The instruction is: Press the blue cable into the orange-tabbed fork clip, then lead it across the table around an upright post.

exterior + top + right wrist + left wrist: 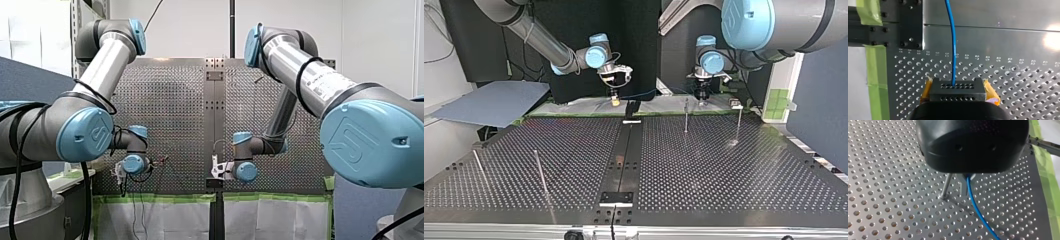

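Observation:
The blue cable [953, 45] runs ahead from my right gripper [957, 87], whose yellow-padded fingers [990, 93] are shut on it low over the perforated plate. In the top view my right gripper [614, 101] hangs at the table's far edge, and the cable [644, 93] stretches from it towards my left gripper [701, 99]. In the left wrist view the black left gripper [965, 177] is shut on the cable [978, 212], just beside an upright post [946, 186]. Something black with a bright edge is at the far middle, its details unclear.
Two thin posts [686, 115] [739, 124] stand near my left gripper at the top view's far right, and two more [540, 172] [479, 167] lean at its near left. A dark centre rail [624, 155] splits the perforated table. Green tape [875, 70] lines the edge.

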Available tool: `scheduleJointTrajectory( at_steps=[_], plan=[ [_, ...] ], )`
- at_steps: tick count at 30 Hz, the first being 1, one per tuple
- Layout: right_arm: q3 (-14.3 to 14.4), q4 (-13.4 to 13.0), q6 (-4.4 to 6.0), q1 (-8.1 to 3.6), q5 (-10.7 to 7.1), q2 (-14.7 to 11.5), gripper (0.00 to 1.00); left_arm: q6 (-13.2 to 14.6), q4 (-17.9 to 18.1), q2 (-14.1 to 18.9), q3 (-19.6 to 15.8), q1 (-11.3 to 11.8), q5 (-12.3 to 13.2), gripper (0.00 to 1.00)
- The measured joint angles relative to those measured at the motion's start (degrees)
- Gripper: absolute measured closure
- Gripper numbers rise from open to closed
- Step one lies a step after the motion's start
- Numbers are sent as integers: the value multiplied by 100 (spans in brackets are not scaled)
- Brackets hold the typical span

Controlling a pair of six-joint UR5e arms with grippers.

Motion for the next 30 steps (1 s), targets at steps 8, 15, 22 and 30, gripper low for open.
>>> scheduleJointTrajectory(
  at_steps=[8, 15, 22, 30],
  plan=[
    [-16, 10, 17, -46, -6, -62, 100, -127, 48, 0, 87, 6, 40, 100],
    [-34, 17, 27, -53, -27, -65, 100, -195, 62, 0, 163, 8, 89, 100],
    [-49, 20, 35, -59, -35, -66, 100, -251, 80, 0, 200, 10, 104, 100],
    [-52, 17, 66, -73, -34, -65, 100, -274, 179, -5, 254, 9, 126, 100]
  ],
)
